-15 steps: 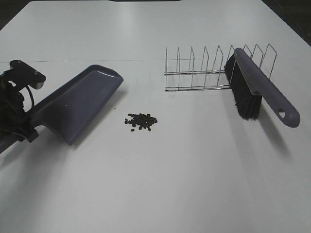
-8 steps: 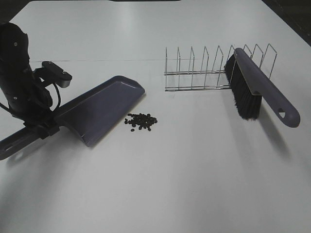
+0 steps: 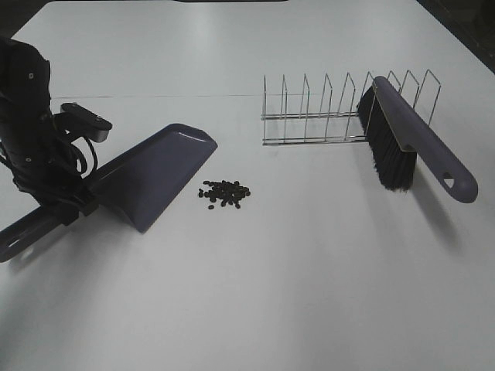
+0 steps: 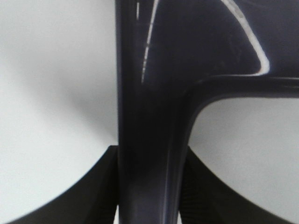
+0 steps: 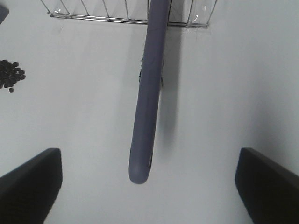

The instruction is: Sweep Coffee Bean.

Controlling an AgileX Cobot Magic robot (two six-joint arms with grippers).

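The coffee bean cluster lies loose on the white table and also shows at the edge of the right wrist view as coffee bean. Just left of it rests a purple dustpan, its wide mouth a short gap from the beans. My left gripper is shut on the dustpan handle, fingers on either side. A purple brush with black bristles leans on a wire rack. My right gripper is open, wide apart high above the brush handle without touching it.
The wire rack stands at the back right with the brush propped against its right end. The table's dark far edge runs along the upper right. The left arm's body stands at the table's left side.
The left arm has carried the dustpan rightward toward the beans, then eased it back a little. The beans and brush have not moved.
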